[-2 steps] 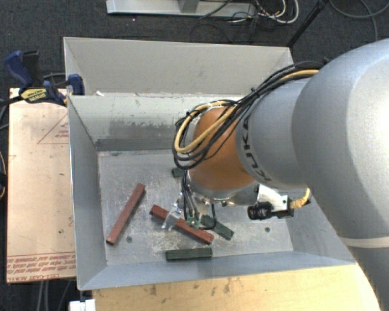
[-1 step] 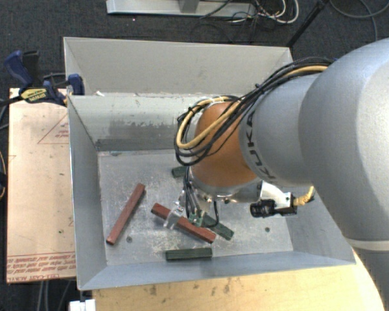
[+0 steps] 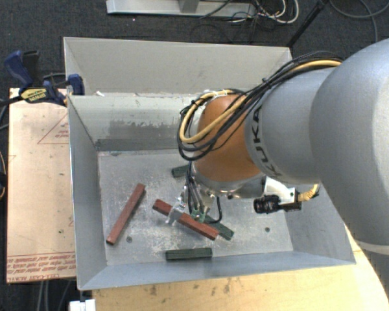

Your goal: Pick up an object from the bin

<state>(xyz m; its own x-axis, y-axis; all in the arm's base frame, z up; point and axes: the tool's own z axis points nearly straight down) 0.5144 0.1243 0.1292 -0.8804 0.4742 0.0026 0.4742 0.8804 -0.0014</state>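
Note:
My gripper [image 3: 193, 211] hangs low in the middle of the bin, right over a reddish-brown stick [image 3: 196, 226] that lies slanted on the floor. The stick's left end lies just left of the fingers. A dark green block [image 3: 224, 232] pokes out beside the stick's right end. The orange cover sits above the fingers.
A long reddish-brown bar [image 3: 126, 214] lies slanted at the bin's left. A dark green bar [image 3: 188, 254] lies flat by the front wall. Another small dark green piece [image 3: 179, 171] sits behind the gripper. The arm and its cables cover the bin's right half.

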